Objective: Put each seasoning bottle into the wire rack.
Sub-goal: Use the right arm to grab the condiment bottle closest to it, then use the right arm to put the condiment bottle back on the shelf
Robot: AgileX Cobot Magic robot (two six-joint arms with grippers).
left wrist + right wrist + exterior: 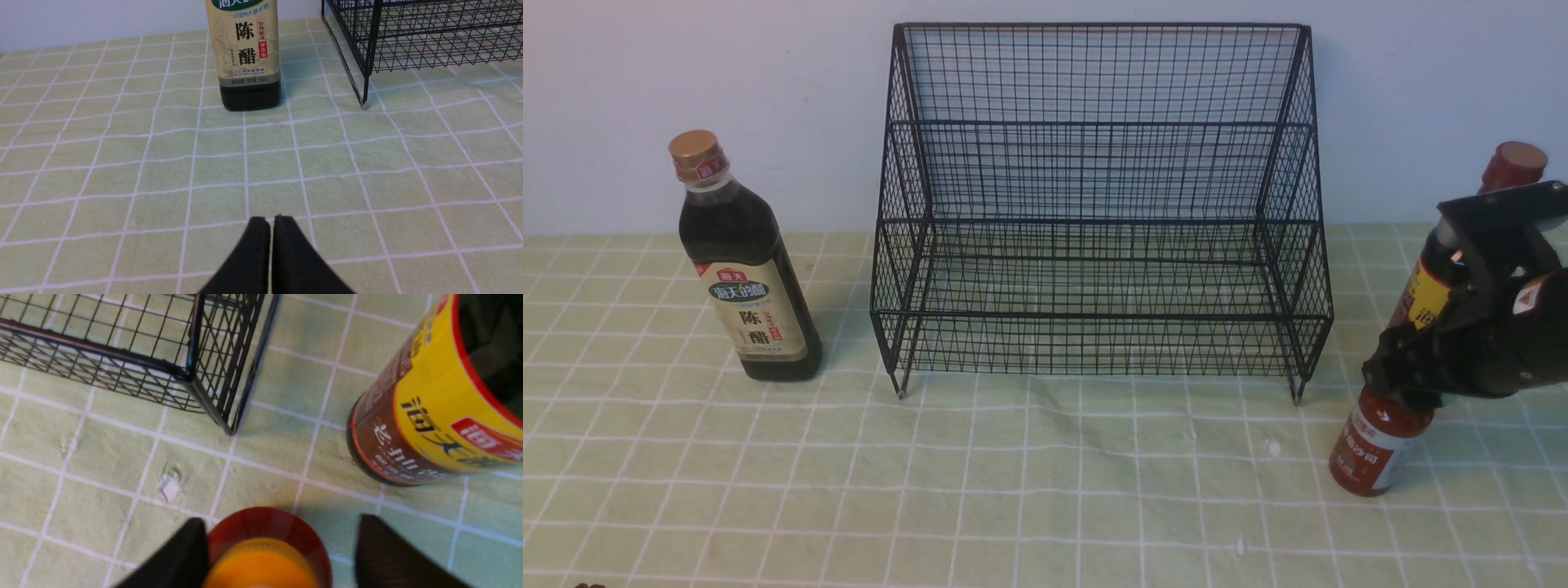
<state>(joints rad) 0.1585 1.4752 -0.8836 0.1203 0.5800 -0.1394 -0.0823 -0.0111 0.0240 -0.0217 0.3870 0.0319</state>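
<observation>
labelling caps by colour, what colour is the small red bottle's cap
Orange-yellow cap on the small red sauce bottle; clearest in the right wrist view.

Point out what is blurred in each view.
Front view: sharp throughout, vinegar bottle label legible. Left wrist view: checked cloth crisp. Right wrist view: yellow cap of the red sauce bottle is defocused; corner post of the wire rack sharp.
</observation>
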